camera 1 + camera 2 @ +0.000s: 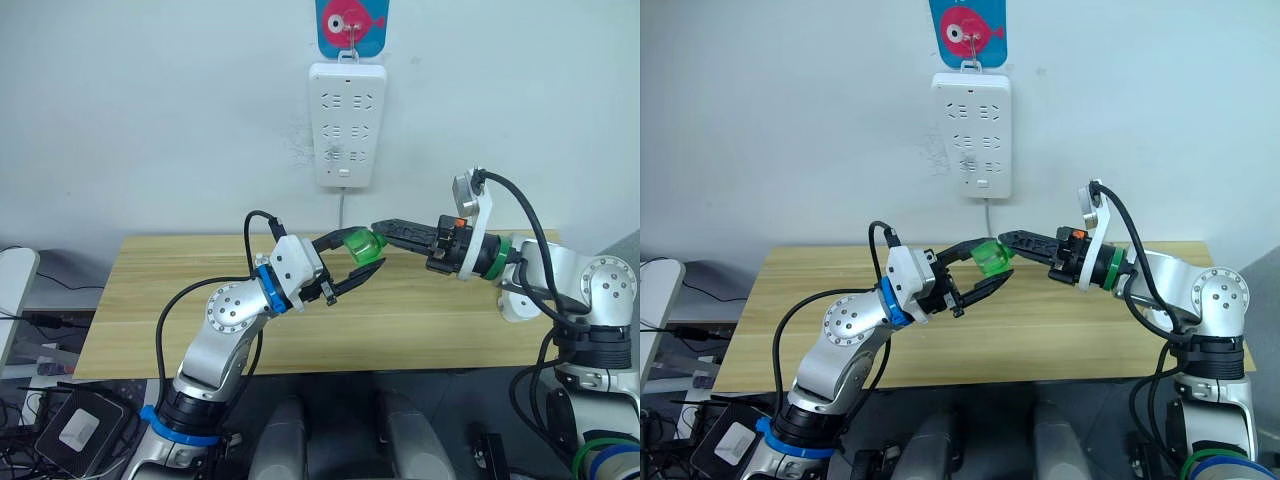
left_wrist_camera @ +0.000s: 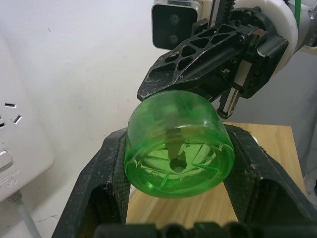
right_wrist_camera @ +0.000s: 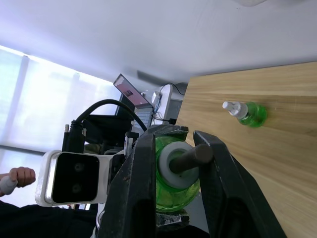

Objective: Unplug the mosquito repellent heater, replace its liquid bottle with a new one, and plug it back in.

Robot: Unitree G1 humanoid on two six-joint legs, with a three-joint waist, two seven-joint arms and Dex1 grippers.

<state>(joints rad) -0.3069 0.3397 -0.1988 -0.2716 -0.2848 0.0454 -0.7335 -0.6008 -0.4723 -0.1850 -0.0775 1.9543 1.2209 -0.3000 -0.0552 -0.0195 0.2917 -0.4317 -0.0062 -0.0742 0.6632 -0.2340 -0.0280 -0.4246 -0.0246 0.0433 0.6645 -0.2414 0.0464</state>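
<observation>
A green liquid bottle (image 1: pixel 360 246) hangs in the air above the wooden table (image 1: pixel 440 310), lying sideways. My left gripper (image 1: pixel 363 252) is opening around its body, one finger on each side, with the bottle's base (image 2: pixel 173 163) toward that wrist. My right gripper (image 1: pixel 376 229) comes in from the right and is shut on the bottle's white collar (image 3: pixel 174 159), where a dark wick (image 3: pixel 190 156) sticks out. A second green bottle (image 3: pixel 246 113) with a white cap stands upright on the table. The mosquito repellent heater is partly in view on the table's right end, under my right arm.
A white multi-socket power strip (image 1: pixel 346 125) hangs on the wall under a blue and pink fish hanger (image 1: pixel 350 22), with nothing plugged in and its cable dropping behind the table. A person's hand (image 3: pixel 17 176) shows far off to the side.
</observation>
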